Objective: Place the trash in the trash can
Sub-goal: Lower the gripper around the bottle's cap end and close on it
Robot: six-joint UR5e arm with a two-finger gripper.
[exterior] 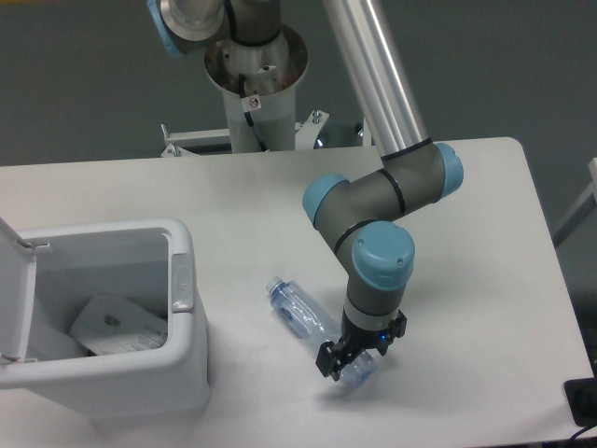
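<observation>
1. I have the pincer (353, 358) low at the surface (466, 243), its dark fingers (329, 360) straddling the lower end of the plastic bottle (308, 321). The fingers sit on either side of the bottle body; I cannot tell from this view whether they are pressing it or just bracketing it.
2. The arm (378, 271) comes in steeply from the top of the view as a bright metal tube, bends at a grey elbow with light-blue caps, then folds back and drops through a blue-capped wrist straight down to the pincer. The last link points almost vertically at the surface.
3. The bottle is clear with a bluish tint, ribbed and somewhat flattened. It lies on its side, diagonal, with its neck end toward the upper left and its base end under the pincer at the lower right.
4. The surface is plain white, matte, with a rounded corner at the far right.
5. The trash can (131, 383) stands well to the left of the bottle. It is boxy white plastic with rounded corners and a grey oval latch (182, 285) on the rim facing the bottle.
6. Its lid (14, 299) is swung open on the left side.
7. Inside the can I see a crumpled white wrapper (117, 327), resting on the bottom.
</observation>
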